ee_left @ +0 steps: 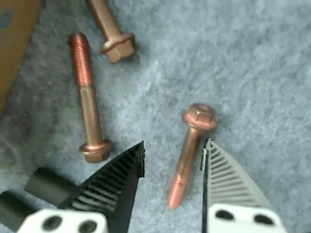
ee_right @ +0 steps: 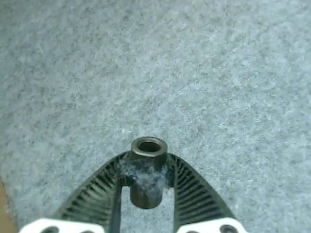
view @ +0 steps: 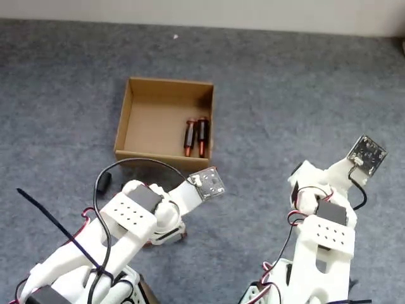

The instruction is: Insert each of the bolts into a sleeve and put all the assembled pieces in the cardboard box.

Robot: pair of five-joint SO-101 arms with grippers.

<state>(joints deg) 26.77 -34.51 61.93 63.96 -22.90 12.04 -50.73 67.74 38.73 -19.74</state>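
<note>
Left wrist view: left gripper (ee_left: 174,145) spread wide, straddling a copper bolt (ee_left: 190,150) on grey carpet (ee_left: 252,58). A second bolt (ee_left: 87,97), third bolt (ee_left: 109,29) and dark sleeves (ee_left: 48,187) lie near. Right gripper (ee_right: 146,164) is clamped on a sleeve (ee_right: 148,147), bore facing the camera. High view: cardboard box (view: 164,87) at 12 o'clock of left arm (view: 126,221), two assembled pieces (view: 195,136) in its 4 o'clock corner. Bluish print (ee_left: 5,19) on the box wall is unreadable.
</note>
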